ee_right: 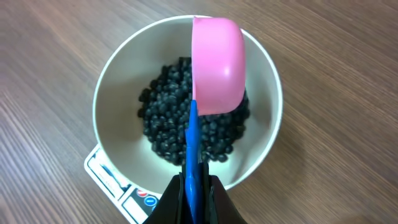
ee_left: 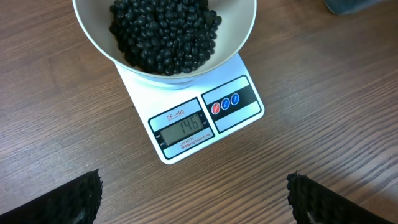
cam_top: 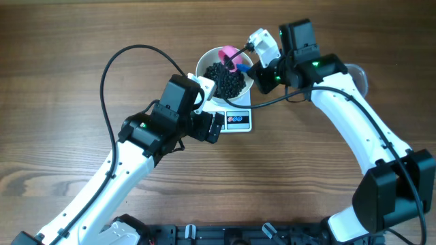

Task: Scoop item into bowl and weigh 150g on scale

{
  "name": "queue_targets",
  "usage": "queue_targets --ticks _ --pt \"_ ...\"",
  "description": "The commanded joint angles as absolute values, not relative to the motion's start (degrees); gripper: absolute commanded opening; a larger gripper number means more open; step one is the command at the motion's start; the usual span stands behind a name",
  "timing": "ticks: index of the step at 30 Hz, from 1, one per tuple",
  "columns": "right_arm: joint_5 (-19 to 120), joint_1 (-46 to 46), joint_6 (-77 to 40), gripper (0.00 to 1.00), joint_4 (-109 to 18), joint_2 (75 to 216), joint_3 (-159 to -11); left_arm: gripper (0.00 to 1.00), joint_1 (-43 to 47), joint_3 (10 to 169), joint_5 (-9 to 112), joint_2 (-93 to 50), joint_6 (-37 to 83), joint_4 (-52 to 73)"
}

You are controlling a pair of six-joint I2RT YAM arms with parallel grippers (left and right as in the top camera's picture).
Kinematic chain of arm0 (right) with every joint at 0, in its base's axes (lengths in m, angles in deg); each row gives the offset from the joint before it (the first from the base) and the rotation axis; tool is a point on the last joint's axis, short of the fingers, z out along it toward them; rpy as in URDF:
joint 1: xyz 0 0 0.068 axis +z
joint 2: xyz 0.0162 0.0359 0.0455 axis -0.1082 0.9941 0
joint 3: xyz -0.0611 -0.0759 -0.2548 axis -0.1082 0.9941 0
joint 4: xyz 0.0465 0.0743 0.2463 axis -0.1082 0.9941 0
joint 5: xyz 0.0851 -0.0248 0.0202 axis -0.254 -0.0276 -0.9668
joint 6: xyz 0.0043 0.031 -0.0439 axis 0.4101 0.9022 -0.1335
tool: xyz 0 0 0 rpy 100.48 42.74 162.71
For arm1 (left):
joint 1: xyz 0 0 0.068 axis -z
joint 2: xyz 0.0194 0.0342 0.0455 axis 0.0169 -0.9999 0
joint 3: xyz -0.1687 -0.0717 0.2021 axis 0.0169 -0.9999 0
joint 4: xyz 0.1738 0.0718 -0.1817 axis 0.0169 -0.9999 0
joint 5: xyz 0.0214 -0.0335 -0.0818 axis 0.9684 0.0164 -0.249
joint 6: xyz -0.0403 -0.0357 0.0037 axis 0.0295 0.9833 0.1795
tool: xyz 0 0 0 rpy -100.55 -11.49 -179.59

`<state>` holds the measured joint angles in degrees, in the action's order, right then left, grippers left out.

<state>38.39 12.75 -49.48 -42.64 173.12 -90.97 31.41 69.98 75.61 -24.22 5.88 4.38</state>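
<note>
A white bowl (cam_top: 204,61) holding a heap of black beans (cam_top: 225,78) stands on the small white scale (cam_top: 238,120). In the left wrist view the scale (ee_left: 205,118) shows a display that reads about 146, under the bowl (ee_left: 245,25) and beans (ee_left: 165,31). My right gripper (ee_right: 194,199) is shut on the blue handle (ee_right: 193,143) of a pink scoop (ee_right: 217,62). The scoop hangs over the beans (ee_right: 161,118), turned with its underside up. My left gripper (ee_left: 194,199) is open in the air beside the left edge of the scale, its fingers (ee_left: 68,202) far apart.
A clear container (cam_top: 359,75) shows partly behind the right arm at the back right. The wooden table (cam_top: 68,68) spreads around the scale. Both arms reach in from the front edge.
</note>
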Motion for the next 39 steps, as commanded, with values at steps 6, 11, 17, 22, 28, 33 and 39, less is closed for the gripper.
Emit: queue_targets --ticks 6,11,17,22,28,33,39 --pt "44.6 14.5 -53.6 0.04 -43.9 169.4 -92.1 1.00 31.5 69.7 76.0 -24.4 6.4 4.5" --pt "48.6 14.6 -54.1 0.04 -44.2 168.8 -92.0 1.00 31.5 69.7 76.0 -24.4 6.4 4.5" --pt "40.0 14.6 -54.5 0.04 -48.1 168.1 -92.1 1.00 31.5 69.7 76.0 -24.4 6.4 4.5" --pt "41.8 14.6 -54.9 0.04 -45.7 167.9 -92.1 1.00 31.5 69.7 76.0 -24.4 6.4 4.5" --pt "48.7 14.6 -56.2 0.04 -44.6 167.7 -92.0 1.00 31.5 69.7 76.0 -24.4 6.4 4.5" --pt "42.0 14.3 -51.1 0.04 -53.7 166.9 -92.0 1.00 31.5 69.7 76.0 -24.4 6.4 4.5" --pt "47.8 5.9 -45.5 0.04 -53.7 159.3 -92.0 1.00 31.5 69.7 76.0 -24.4 6.4 4.5"
